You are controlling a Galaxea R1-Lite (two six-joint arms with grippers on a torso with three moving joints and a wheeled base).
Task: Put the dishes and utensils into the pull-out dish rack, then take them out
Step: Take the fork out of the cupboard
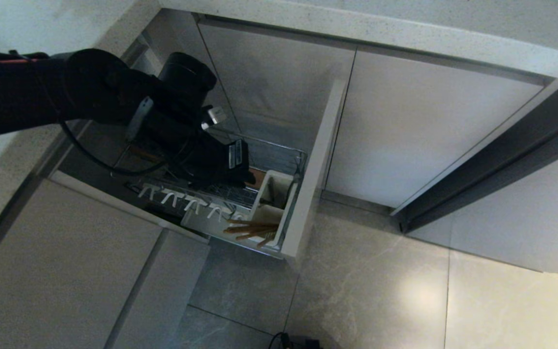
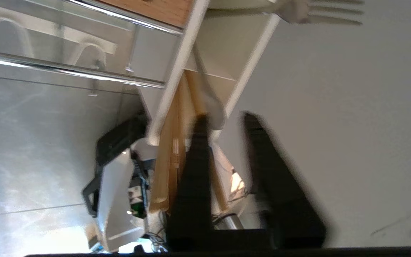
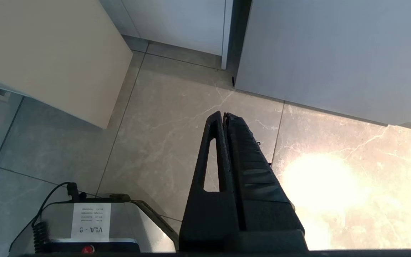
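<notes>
Gray floor tiles lie under beige kitchen cupboards. Low over the pull-out dish rack (image 1: 240,194), the left claw (image 2: 225,123) has its two fingers a little apart, with nothing between them. Just beyond its tips, the wooden chopsticks (image 1: 252,229) stand in the white caddy (image 1: 271,203), probably so they stay tidy. High above the floor, the right claw (image 3: 225,116) is pressed together, resting.
</notes>
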